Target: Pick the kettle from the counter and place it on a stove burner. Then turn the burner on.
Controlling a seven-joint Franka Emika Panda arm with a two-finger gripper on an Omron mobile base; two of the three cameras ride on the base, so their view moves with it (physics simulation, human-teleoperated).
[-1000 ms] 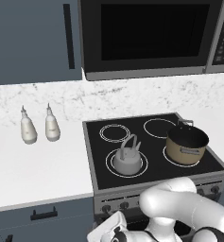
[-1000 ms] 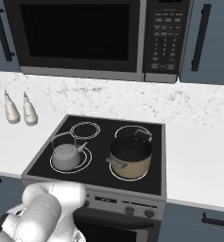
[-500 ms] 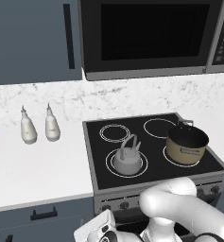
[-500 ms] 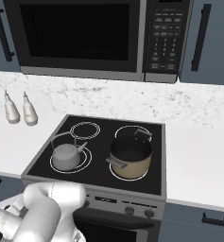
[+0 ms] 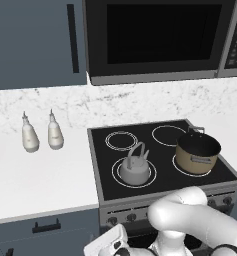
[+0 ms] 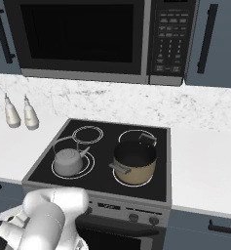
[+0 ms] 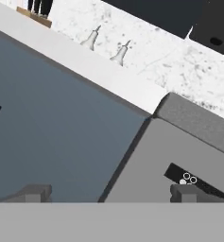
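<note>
Two base views show the kettle [image 5: 135, 167] upright on the near-left stove burner [image 5: 116, 176], left of the tan pot [image 5: 196, 154], whose inside looks dark. Down low, the hand view faces grey-blue cabinet fronts [image 7: 56, 127], with the gripper [image 7: 111, 191] spread wide, holding nothing.

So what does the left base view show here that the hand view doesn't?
Left base view: the kettle on the stove burner, the tan pot, the microwave. Hand view: the open gripper low before the grey-blue cabinet front and grey stove front. Both: the two white bottles on the counter.
</note>
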